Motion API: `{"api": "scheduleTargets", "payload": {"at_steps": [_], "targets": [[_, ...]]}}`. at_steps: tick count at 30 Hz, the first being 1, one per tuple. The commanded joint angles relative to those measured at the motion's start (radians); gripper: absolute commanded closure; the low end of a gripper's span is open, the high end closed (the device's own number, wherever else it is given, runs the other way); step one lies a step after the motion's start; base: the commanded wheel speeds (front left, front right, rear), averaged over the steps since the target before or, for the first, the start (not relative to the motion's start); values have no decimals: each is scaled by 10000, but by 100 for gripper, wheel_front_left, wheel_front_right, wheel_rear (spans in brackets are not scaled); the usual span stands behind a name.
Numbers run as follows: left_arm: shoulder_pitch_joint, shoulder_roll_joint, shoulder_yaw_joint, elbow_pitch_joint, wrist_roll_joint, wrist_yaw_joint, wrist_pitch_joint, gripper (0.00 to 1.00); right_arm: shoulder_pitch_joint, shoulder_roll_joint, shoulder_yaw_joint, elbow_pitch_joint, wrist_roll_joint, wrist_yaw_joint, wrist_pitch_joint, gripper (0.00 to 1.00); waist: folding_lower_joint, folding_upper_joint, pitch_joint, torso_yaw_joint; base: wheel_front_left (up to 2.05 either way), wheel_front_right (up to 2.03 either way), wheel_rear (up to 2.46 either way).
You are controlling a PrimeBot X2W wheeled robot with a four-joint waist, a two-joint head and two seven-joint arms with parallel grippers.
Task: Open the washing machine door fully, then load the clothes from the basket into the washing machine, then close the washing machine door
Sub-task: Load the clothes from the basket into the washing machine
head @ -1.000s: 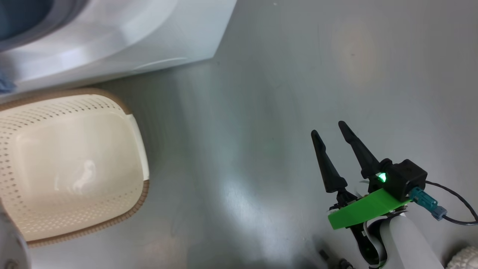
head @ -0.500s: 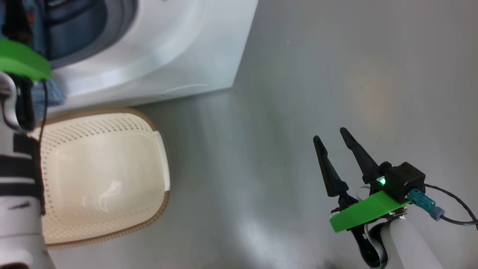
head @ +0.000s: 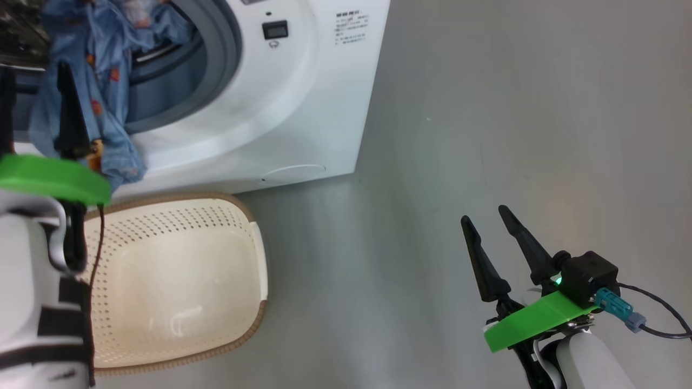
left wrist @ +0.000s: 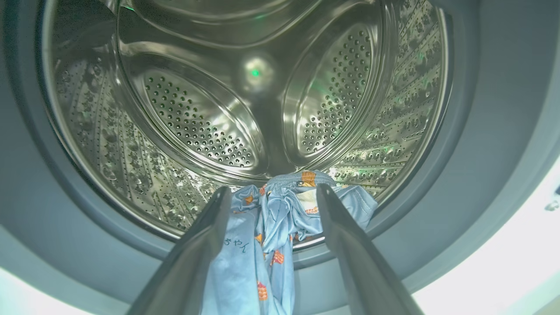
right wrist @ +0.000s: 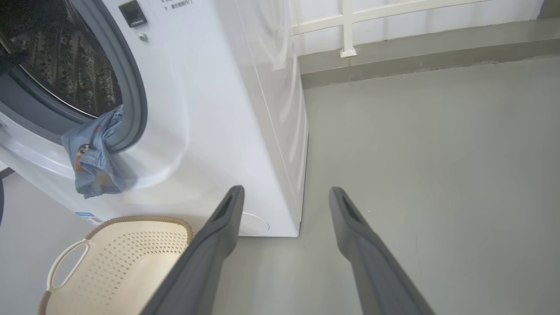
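The white washing machine (head: 303, 108) stands open, its steel drum (left wrist: 197, 118) bare at the back. Blue printed clothes (head: 97, 92) hang over the grey rubber ring, half inside and half down the front (right wrist: 94, 162). My left gripper (head: 35, 108) is at the opening, open, and the blue fabric (left wrist: 262, 236) lies loose between its spread fingers (left wrist: 201, 245). The cream basket (head: 162, 227) sits empty on the floor below the opening (right wrist: 131, 245). My right gripper (head: 485, 214) hovers open over bare floor to the right (right wrist: 284, 190). The washing machine door is out of view.
Grey floor (head: 513, 108) stretches wide to the right of the machine. A wall with a white frame (right wrist: 345, 26) stands behind it. A round white cap (head: 294, 173) sits low on the machine's front.
The head camera has shifted slightly, bringing more of the machine's opening and the hanging blue clothes into the picture, and my left gripper has moved into view. The right gripper has stayed open and risen a little.
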Motion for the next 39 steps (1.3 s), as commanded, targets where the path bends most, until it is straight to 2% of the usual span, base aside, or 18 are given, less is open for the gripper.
{"api": "scheduleTargets", "payload": {"at_steps": [1,16,24,33,39], "targets": [[256,344,282,-406,-43,-35,-51,0,197,11,238,-224,82,16,-48,0,0,0,-208,89,0,0,0],[3264,-479,1078,-2965,-166,63,-51,0,261,-9,352,-398,15,16,-48,0,0,0,-184,178,0,0,0],[4724,-798,992,-3671,-110,100,-51,0,259,-26,242,-470,3,16,-48,0,0,0,-71,257,0,0,0],[5661,-892,899,-4049,-253,355,-51,0,202,-49,306,-445,-7,16,-48,0,0,0,-56,303,0,0,0],[6496,-908,687,-4397,-812,804,-51,0,223,-99,295,-440,6,16,-48,0,0,0,-75,353,0,0,0]]}}
